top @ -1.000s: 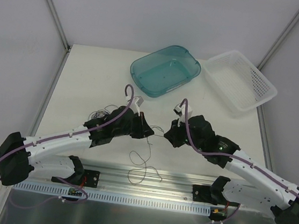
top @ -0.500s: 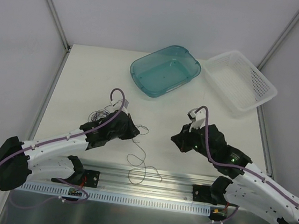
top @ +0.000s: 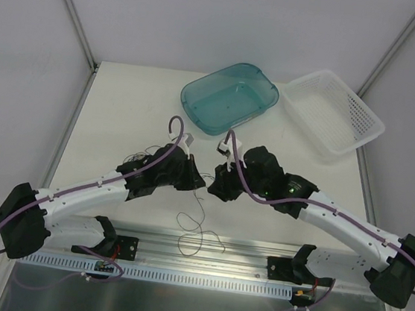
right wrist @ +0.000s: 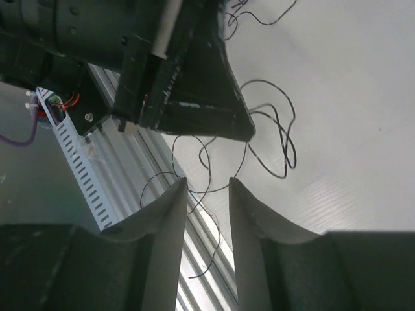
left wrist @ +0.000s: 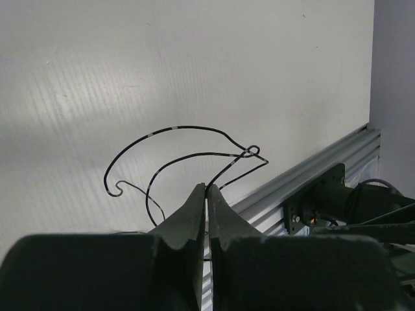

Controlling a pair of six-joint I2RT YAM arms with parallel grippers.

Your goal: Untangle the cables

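Observation:
The cables are thin dark wiry strands. One loose curly strand (top: pixel 197 224) lies on the table near the front rail, and a small bunch (top: pixel 141 155) lies by the left arm. My left gripper (top: pixel 199 180) is shut on a strand that comes out of its tips (left wrist: pixel 207 188) and loops over the table (left wrist: pixel 188 154). My right gripper (top: pixel 216 186) is open right beside the left one. Its fingers (right wrist: pixel 170 201) straddle hanging strands (right wrist: pixel 214 170) just below the left gripper's tip (right wrist: pixel 241 131). Further loops (right wrist: pixel 285 146) lie beyond.
A teal bin (top: pixel 193 94) and a white perforated basket (top: pixel 368 125) stand at the back of the table. An aluminium rail (top: pixel 241 255) runs along the front edge and shows in both wrist views (left wrist: pixel 305 172) (right wrist: pixel 120 149).
My right arm has swung left and now sits close against the left gripper. My left gripper has moved a little right and forward with its strand.

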